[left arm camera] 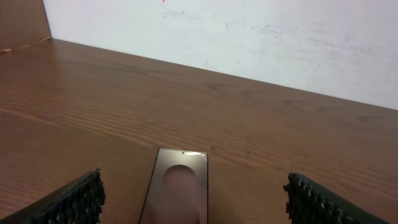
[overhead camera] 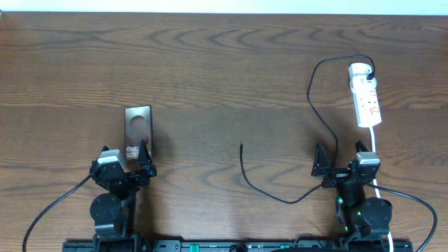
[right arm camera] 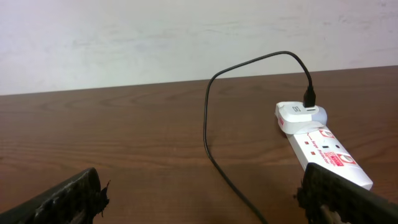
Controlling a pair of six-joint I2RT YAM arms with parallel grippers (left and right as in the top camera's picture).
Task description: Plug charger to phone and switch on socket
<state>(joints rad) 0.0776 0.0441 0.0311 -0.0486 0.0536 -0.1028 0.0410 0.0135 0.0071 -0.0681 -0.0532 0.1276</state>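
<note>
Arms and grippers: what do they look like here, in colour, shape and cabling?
The left arm and right arm are both black, with rounded joints and a grey block at the wrist. A thin black cable trails beside each. Green lights glow on the right arm. The fingers are black with knobbly pads.

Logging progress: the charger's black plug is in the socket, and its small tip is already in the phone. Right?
No. The overhead view shows the small tip of the charger lying loose on the table, well apart from the phone. Its black plug is indeed in the socket.
</note>
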